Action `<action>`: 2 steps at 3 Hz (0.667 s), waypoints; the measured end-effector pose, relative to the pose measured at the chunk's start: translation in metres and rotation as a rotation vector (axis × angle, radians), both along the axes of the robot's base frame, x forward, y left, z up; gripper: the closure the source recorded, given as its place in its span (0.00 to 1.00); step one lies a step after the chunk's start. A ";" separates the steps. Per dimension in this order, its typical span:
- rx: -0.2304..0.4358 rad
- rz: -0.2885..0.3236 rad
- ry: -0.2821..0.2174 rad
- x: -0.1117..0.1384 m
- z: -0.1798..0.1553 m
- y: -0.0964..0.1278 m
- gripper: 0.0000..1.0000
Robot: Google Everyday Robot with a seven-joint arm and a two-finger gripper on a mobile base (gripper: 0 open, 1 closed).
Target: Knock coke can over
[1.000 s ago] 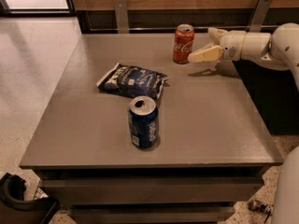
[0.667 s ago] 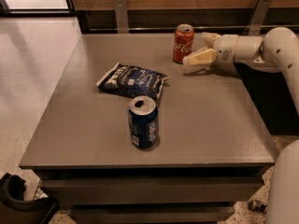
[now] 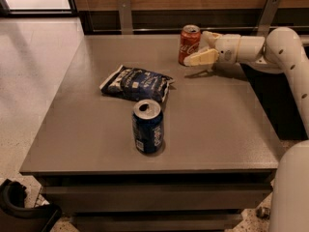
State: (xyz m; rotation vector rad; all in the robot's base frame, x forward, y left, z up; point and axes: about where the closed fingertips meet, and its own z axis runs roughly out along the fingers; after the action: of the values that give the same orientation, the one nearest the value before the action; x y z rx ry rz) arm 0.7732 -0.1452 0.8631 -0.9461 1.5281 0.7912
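Observation:
The coke can (image 3: 189, 43) is red-orange with white script and a silver top. It stands upright near the far edge of the grey table (image 3: 96, 129), right of centre. My gripper (image 3: 199, 47) reaches in from the right at can height. It is open, with one cream finger (image 3: 200, 58) touching or almost touching the can's lower right side and the other finger behind it. The white arm (image 3: 285, 47) runs off to the right.
A dark blue can (image 3: 147, 126) stands upright at the table's middle front. A blue crinkled snack bag (image 3: 136, 83) lies between it and the coke can. A wooden wall with metal brackets runs behind the table. A dark object (image 3: 19, 211) sits on the floor at lower left.
My gripper has moved left toward the coke can and now sits against its right side. The can still stands upright in the same spot.

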 end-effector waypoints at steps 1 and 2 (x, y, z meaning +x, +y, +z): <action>0.001 0.007 0.001 0.001 -0.001 0.005 0.23; 0.002 0.011 0.002 0.001 -0.001 0.008 0.45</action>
State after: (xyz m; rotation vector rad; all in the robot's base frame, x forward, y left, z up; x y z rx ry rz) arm 0.7742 -0.1372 0.8617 -0.9534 1.5249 0.8021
